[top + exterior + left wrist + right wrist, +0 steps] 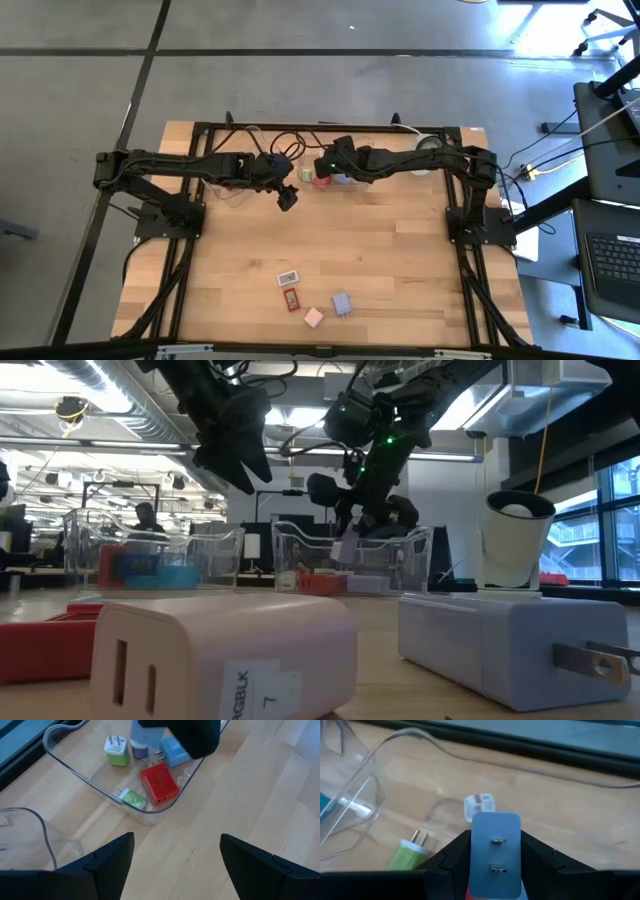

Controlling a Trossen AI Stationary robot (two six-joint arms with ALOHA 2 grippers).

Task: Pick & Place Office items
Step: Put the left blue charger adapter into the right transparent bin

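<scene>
Currently: lavender-blue plug adapter [495, 852], small, rigid, light and smooth-sided by the look of it, pinched across its flat sides by the right gripper [495, 870] above the clear tray [100, 785]; left gripper [177, 865] hovers beside that tray, fingers wide, empty.

The table [400, 250] is a pale wooden butcher-block top set in a black metal frame [300, 128], standing on a grey concrete floor [90, 90] crossed by dark seams. To one side, a dark desk [610, 270] carries a keyboard [612, 262], with cables trailing across the floor toward it and an office chair base [600, 25] near a bright patch of light. Seen level across the table, the room is a large open workspace with exposed ceiling ducts [90, 380], rows of strip lights [60, 450], tall windows [615, 530] on one side, and a person [147, 518] seated far back.
</scene>
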